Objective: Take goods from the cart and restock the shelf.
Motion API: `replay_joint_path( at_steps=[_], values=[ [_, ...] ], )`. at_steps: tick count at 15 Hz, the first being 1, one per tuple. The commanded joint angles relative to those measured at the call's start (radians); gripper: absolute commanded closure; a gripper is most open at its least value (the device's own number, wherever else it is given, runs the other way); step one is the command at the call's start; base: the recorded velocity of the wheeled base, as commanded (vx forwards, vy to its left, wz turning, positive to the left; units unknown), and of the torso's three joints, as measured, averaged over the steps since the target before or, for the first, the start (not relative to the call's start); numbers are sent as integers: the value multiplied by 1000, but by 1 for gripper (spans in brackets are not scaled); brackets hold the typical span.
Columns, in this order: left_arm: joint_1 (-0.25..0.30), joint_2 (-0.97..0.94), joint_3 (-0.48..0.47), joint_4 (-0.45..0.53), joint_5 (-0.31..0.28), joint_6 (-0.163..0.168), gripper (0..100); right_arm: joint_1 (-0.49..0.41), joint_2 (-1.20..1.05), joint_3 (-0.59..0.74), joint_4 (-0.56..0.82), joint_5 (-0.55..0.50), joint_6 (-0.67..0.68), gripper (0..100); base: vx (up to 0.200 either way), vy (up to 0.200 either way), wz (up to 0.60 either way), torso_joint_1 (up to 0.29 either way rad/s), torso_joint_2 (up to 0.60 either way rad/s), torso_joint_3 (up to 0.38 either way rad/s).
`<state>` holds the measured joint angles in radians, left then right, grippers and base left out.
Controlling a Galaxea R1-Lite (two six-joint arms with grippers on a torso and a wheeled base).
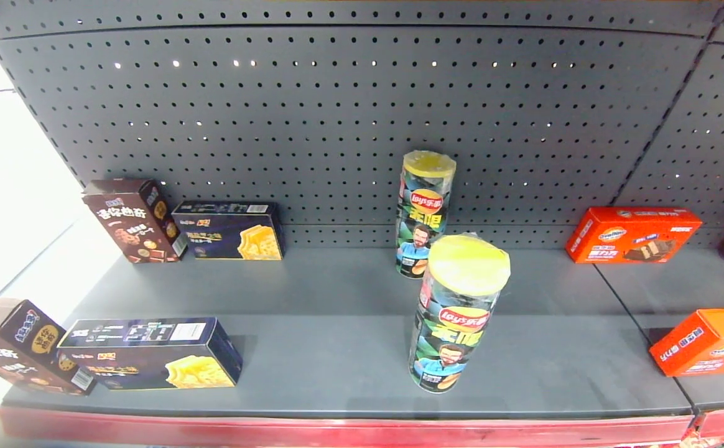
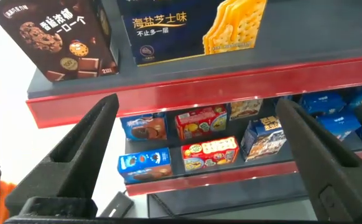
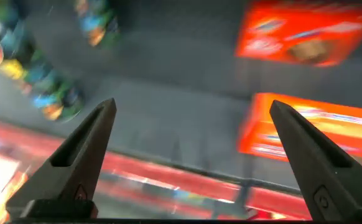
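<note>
**Both pincers released in front of the stocked shelf.**

The left pincer has its jaws spread wide and empty. It faces the shelf's red front strip, near the front brown cookie box and the front blue cracker box, with lower shelves of packaged goods beyond. The right pincer is also spread and empty, facing the front orange box, with the rear orange box farther back. The front chip can stands upright towards the shelf's front edge. The rear chip can stands upright behind it, close to the pegboard back panel. The rear brown cookie box and rear blue cracker box sit side by side at rear left.
</note>
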<state>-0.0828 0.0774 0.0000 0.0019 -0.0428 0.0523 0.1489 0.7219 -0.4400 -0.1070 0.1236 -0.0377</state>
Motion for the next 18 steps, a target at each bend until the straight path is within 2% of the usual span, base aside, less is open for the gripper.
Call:
replay_joint_path(
  at_steps=[1,2,5,9,13,14,18],
  values=[
    [0,5,0,0,0,-2,0,149,165,7,-10,-55,-2,0,0,0,0,0,0,0],
    [0,5,0,0,0,-2,0,184,202,7,-17,-61,-2,0,0,0,0,0,0,0],
    [0,5,0,0,-5,-2,0,199,271,-6,-31,-59,-2,0,0,0,0,0,0,0],
    [0,5,0,0,-6,-2,0,276,376,-48,-43,-61,-2,0,0,0,0,0,0,0],
    [0,5,0,0,-6,-2,0,299,450,-118,-43,-64,-2,0,0,0,0,0,0,0],
    [0,5,0,0,-6,-2,0,330,491,-166,-43,-87,-2,0,0,0,0,0,0,0],
    [0,5,0,0,-5,-2,0,374,567,-221,-46,-88,-2,0,0,0,0,0,0,0]
  ],
)
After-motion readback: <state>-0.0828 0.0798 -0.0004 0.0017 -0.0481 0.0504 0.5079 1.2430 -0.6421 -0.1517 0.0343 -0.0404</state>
